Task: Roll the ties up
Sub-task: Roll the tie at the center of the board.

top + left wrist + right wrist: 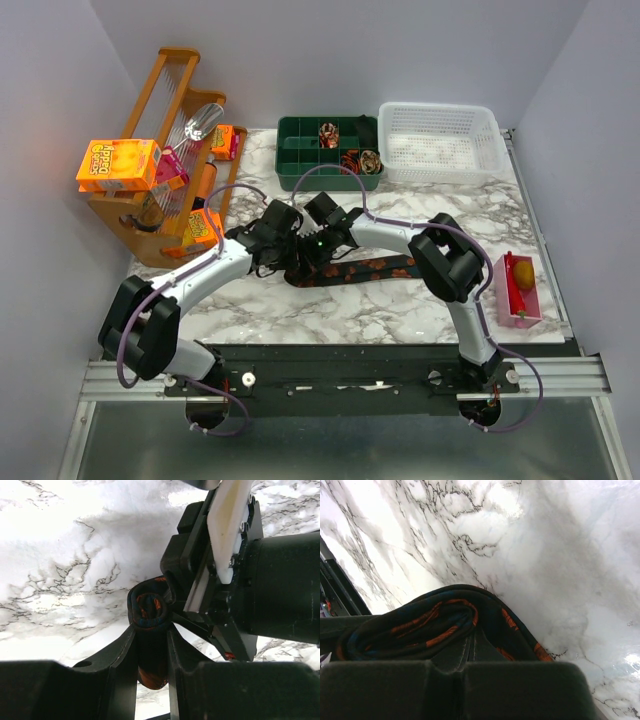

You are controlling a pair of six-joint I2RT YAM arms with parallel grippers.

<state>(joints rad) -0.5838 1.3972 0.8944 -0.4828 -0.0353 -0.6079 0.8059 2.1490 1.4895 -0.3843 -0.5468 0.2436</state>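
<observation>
Left pincer: closed part-way on the tie; the cloth is squeezed between both fingers, and a small spiral coil stands just beyond the tips.
Right pincer: pressed fully together, with nothing seen between the fingers; a fold of the tie is looped around the tips.
Pincers together: met head to head at the middle of the desk, the right one touching the coil from the far side in the left wrist view.
Tie: dark navy-black with orange-red marks. Its left end is gathered into the coil at the pincers, and the rest is laid flat on the desk as a strip running right, toward the right arm's elbow.
Rolled ties: set as coils in compartments of the green tray, at the far edge of the desk, well apart from the pincers.
White basket: placed just right of the green tray.
Wooden rack: stood at the far left, with an orange box resting on it.
Pink tray: placed at the right edge, with small items inside that cannot be told apart.
</observation>
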